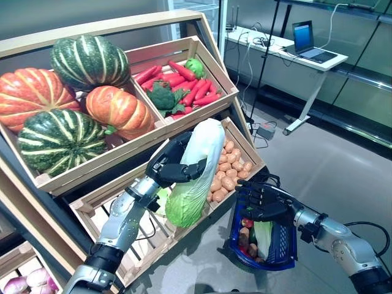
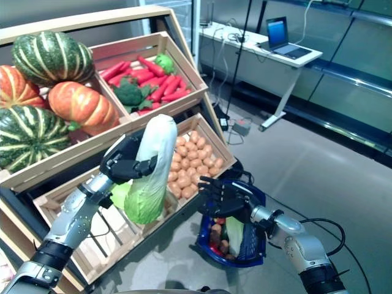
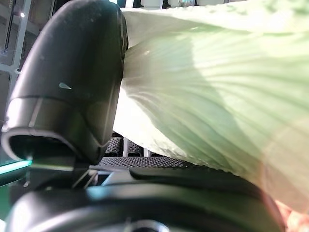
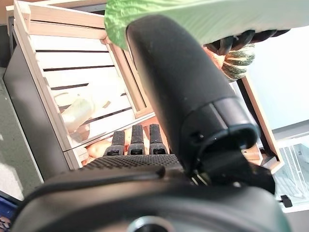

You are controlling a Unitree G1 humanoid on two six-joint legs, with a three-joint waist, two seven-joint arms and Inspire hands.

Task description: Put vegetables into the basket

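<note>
My left hand (image 1: 173, 164) is shut on a long pale green napa cabbage (image 1: 197, 171) and holds it in the air in front of the wooden stand's lower crate, leafy end down. The cabbage also shows close up in the left wrist view (image 3: 212, 92), pinched by the thumb (image 3: 72, 82). The blue plastic basket (image 1: 284, 251) stands on the floor to the right, below the cabbage. It holds a pale green vegetable (image 1: 264, 236) and small red and brown ones. My right hand (image 1: 264, 202) is over the basket's rim with fingers straight, as in the right wrist view (image 4: 135, 140).
The wooden vegetable stand (image 1: 202, 58) fills the left, its lower crate edge (image 1: 245, 144) close to the cabbage and basket. A white desk (image 1: 288, 52) with a laptop stands at the back right. Grey floor (image 1: 343, 177) lies to the right of the basket.
</note>
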